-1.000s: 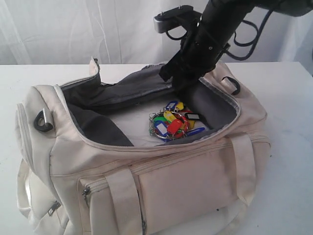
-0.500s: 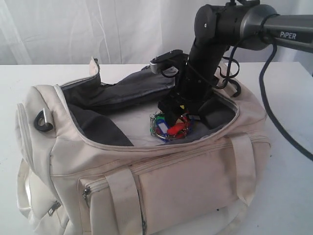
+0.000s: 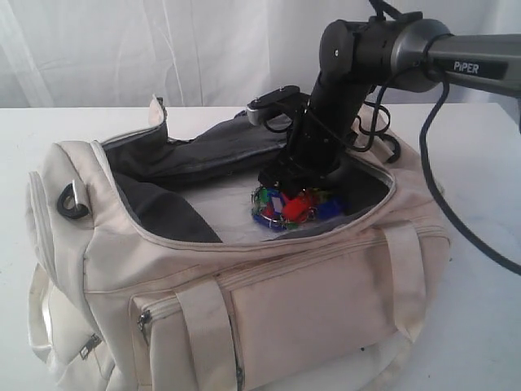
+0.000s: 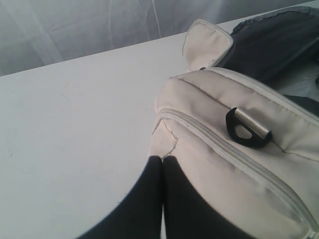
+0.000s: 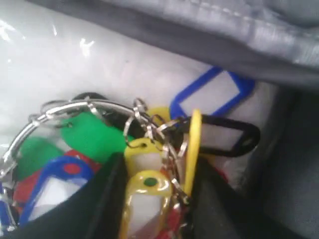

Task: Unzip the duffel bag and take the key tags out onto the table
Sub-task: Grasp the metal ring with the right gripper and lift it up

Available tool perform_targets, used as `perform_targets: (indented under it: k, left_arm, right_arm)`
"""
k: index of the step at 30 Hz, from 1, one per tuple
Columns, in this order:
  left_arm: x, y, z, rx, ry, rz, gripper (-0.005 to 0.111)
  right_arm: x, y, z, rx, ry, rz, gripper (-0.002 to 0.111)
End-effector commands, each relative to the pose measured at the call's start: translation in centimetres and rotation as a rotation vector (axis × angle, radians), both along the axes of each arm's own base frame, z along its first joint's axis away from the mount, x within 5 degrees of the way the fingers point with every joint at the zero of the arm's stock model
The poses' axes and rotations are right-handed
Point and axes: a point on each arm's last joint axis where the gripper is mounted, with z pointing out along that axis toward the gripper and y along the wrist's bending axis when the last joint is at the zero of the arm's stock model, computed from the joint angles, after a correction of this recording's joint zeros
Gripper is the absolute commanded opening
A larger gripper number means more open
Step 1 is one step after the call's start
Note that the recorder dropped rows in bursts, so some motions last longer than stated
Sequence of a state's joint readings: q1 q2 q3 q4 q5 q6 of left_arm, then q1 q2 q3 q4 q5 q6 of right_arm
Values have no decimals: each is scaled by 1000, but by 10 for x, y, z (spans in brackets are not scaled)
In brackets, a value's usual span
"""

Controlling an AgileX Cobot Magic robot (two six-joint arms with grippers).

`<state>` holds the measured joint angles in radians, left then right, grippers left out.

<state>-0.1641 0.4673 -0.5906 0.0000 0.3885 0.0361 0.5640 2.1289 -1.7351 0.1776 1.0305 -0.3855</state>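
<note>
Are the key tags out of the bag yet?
No, inside: the key tags lie in the unzipped duffel bag, the right gripper straddling them.

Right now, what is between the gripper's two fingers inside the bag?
Yellow key tags and their chains sit between the right gripper's fingers, shown in the right wrist view.

Bright, soft, even light; the worktop [image 3: 488, 326] nearly washes out. Key tags [image 5: 144, 199] blur close up; left fingers [image 4: 144, 204] unfocused.

Duffel bag [image 3: 309, 301] base beyond the exterior view's lower edge; right pincer [image 5: 157, 179] blurred, half cut off, among key tags [image 5: 89, 139]
</note>
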Motion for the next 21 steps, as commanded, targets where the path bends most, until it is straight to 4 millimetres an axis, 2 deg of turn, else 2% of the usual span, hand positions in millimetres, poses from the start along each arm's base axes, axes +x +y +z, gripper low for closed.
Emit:
perform_targets:
  k: [1, 2, 7, 10, 14, 21]
  left_arm:
    - [-1, 0, -1, -17, 1, 4, 1]
    - [-1, 0, -1, -17, 1, 4, 1]
    - [-1, 0, -1, -16, 2, 4, 1]
    - [-1, 0, -1, -16, 2, 4, 1]
    - [-1, 0, -1, -16, 2, 4, 1]
    - [-1, 0, -1, -16, 2, 4, 1]
  right_arm:
    - [-1, -1, -6, -28, 23, 10, 7]
    - [-2, -1, -4, -28, 18, 11, 1]
    - [-2, -1, 18, 5, -33, 6, 0]
    - [-4, -2, 49, 51, -95, -13, 0]
    - [-10, -3, 79, 119, -135, -32, 0]
    - [-19, -2, 88, 166, -75, -48, 0]
